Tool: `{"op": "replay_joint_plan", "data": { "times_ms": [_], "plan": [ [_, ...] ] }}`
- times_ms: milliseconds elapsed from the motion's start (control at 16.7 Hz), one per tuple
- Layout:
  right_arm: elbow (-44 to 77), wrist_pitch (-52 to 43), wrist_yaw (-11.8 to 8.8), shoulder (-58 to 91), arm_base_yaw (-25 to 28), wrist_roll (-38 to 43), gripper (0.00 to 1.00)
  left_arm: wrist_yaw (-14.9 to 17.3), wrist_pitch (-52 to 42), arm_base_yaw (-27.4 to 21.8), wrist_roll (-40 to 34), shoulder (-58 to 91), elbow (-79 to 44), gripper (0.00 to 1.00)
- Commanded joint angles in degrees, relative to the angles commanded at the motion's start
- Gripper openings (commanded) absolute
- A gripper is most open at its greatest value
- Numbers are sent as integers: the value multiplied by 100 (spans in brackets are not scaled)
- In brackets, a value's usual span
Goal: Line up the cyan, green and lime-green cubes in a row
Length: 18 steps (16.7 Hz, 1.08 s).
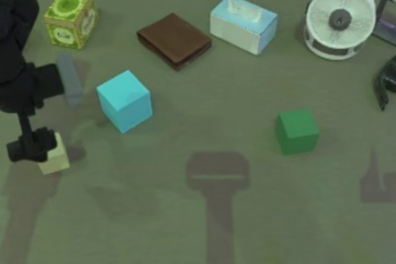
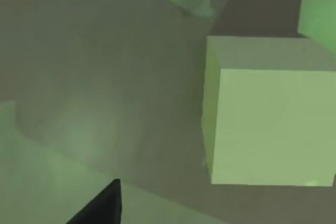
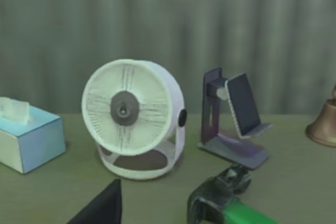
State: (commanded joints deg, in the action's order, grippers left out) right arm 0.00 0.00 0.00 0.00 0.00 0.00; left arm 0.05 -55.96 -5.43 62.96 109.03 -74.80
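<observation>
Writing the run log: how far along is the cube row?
Nothing is lined up yet. The cyan cube and green cube sit far apart on the table. In hand: the left gripper is at the lime-green cube near the left edge; grip not visible. The right gripper is out of the top view. All placements remain.
</observation>
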Motion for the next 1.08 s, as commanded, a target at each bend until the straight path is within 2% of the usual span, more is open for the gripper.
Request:
{"op": "replay_joint_plan", "data": {
  "times_ms": [360, 720, 1080],
  "plan": [
    [0, 0, 0, 0, 0, 0, 100, 4, 1434, -4, 11, 665, 703, 100],
    [0, 0, 0, 0, 0, 0, 100, 5, 1658, -4, 18, 804, 835, 100],
    [0, 0, 0, 0, 0, 0, 100, 5, 1658, -4, 18, 804, 835, 55]
  ]
}}
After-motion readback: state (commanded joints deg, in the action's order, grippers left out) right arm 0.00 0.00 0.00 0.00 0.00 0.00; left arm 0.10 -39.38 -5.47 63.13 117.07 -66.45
